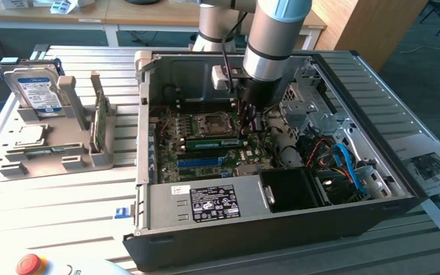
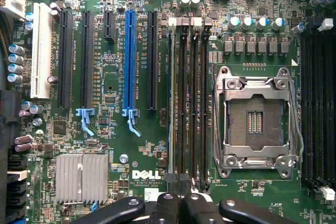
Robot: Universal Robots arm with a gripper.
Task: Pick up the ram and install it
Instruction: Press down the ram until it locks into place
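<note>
The install step looks in hand: the black gripper (image 2: 181,201), fingers pressed together, hangs over the slim green ram stick (image 1: 211,144) standing in a black slot beside the silver processor socket (image 2: 257,119); seating it likely calls for straight, even downward pressure.

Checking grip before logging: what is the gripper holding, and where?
Nothing; the shut gripper is at one end of the ram on the motherboard.

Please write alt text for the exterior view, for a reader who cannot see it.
A robot arm reaches down into an open computer case, its shut gripper just above the motherboard near the CPU socket, over a ram stick lying in its slot. At the exterior view's left, a grey holder carries a hard drive and a green card.
</note>
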